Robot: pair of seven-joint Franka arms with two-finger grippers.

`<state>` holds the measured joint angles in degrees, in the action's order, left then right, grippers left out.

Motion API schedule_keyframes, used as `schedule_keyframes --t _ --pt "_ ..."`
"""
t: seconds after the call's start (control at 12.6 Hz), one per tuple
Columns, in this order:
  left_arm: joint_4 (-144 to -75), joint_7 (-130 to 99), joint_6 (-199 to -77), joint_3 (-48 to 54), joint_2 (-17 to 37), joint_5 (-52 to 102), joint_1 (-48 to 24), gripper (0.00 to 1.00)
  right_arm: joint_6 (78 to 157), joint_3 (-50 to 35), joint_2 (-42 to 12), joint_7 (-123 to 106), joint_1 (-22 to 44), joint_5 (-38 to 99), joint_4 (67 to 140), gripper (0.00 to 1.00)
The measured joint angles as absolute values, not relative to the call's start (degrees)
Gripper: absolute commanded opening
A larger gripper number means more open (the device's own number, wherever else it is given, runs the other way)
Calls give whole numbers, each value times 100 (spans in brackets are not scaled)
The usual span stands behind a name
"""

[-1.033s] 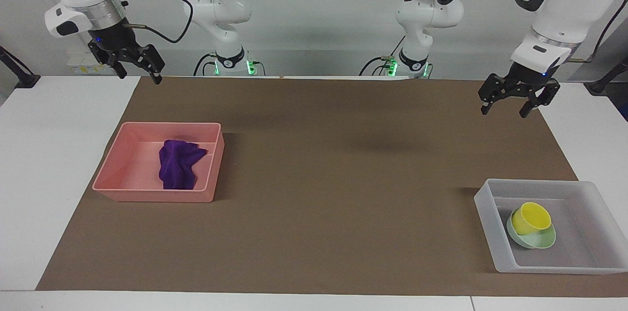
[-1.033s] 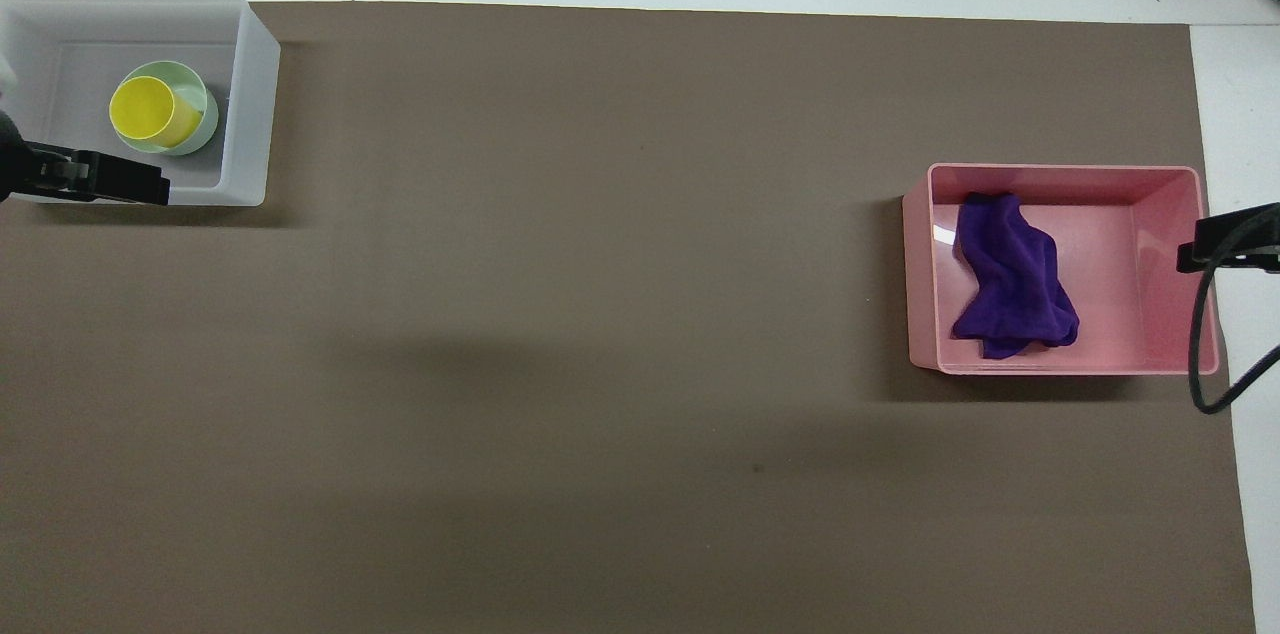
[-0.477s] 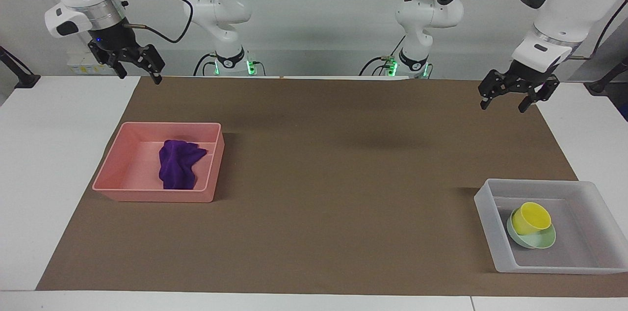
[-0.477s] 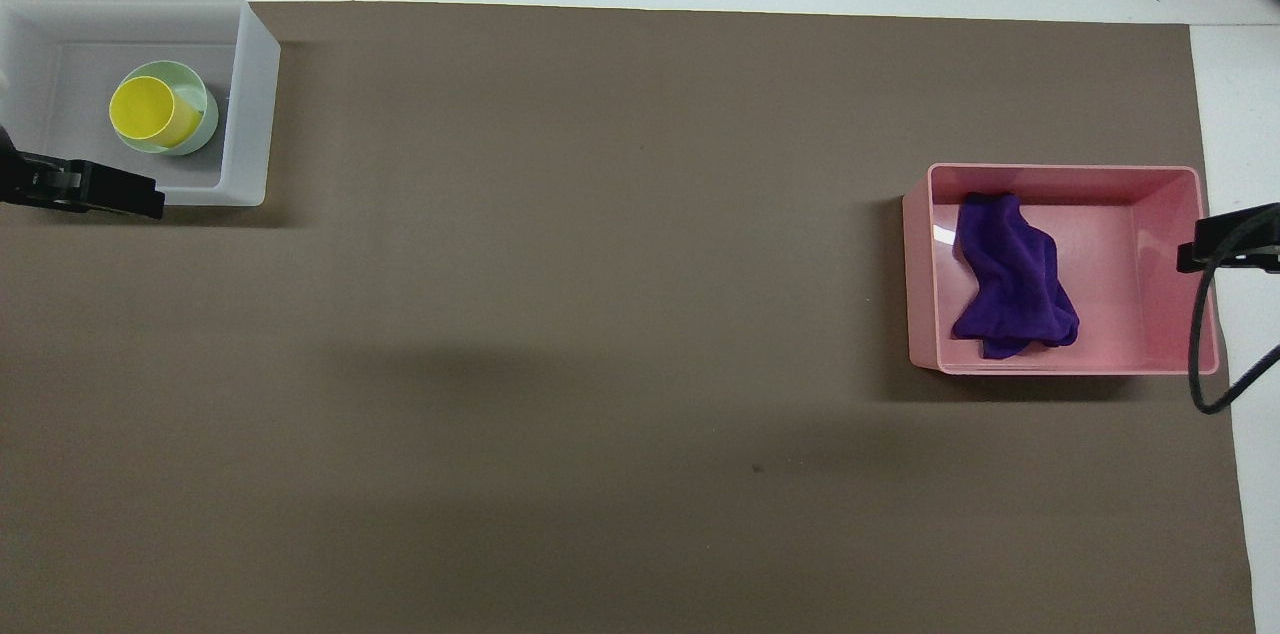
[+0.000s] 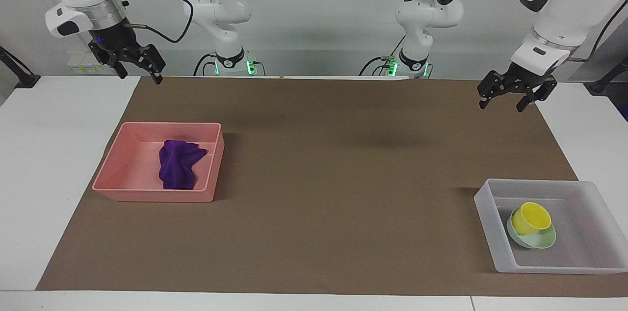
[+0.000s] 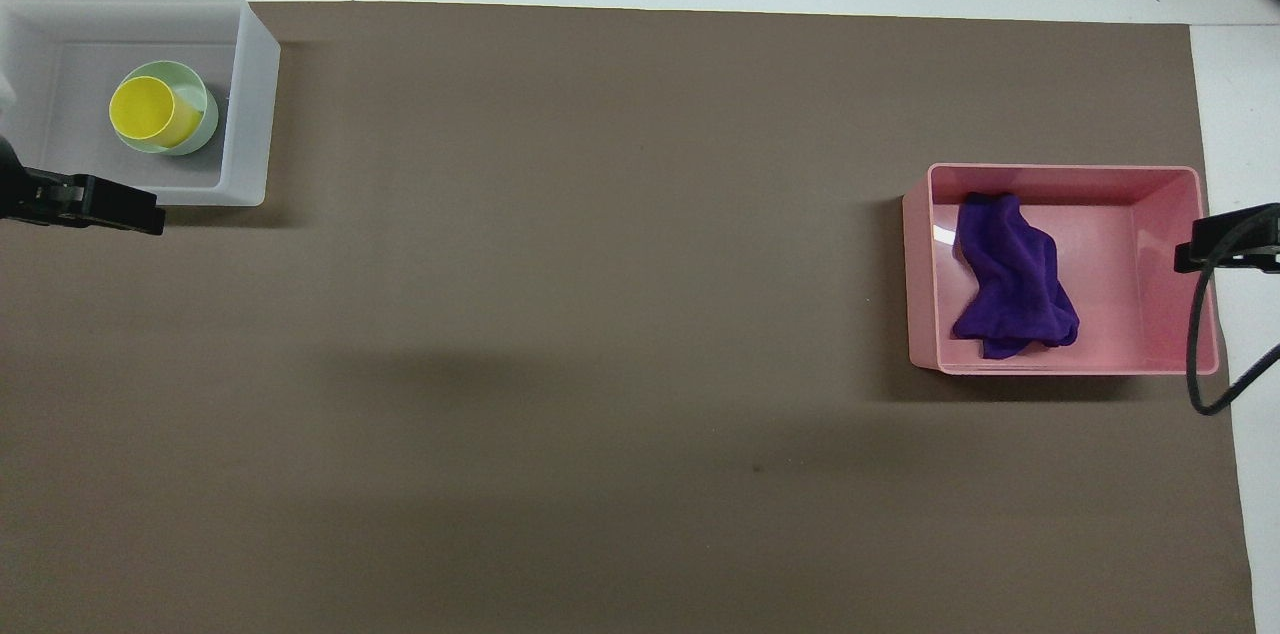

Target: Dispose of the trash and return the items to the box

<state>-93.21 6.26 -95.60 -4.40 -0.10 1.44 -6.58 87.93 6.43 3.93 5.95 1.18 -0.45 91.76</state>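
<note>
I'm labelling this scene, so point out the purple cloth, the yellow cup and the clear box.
purple cloth (image 5: 177, 169), facing view, middle of its folds.
yellow cup (image 6: 148, 108), overhead view, inside of its mouth.
clear box (image 5: 584, 242), facing view, bare floor beside the bowl.

Left arm: raised, wrist angled downward, left hand (image 5: 505, 98) held in the air with fingers spread apart and nothing between them. Right arm: raised at the opposite end, wrist tilted downward, right hand (image 5: 138, 66) likewise airborne, fingers parted, gripping nothing. Neither hand contacts anything.
</note>
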Motion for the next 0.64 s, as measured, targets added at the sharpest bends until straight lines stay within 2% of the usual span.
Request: schedule_keyframes --t 0.64 --pt "-9332 626 -9553 -441 -69 144 -652 100 8793 899 399 595 469 -45 9176 100"
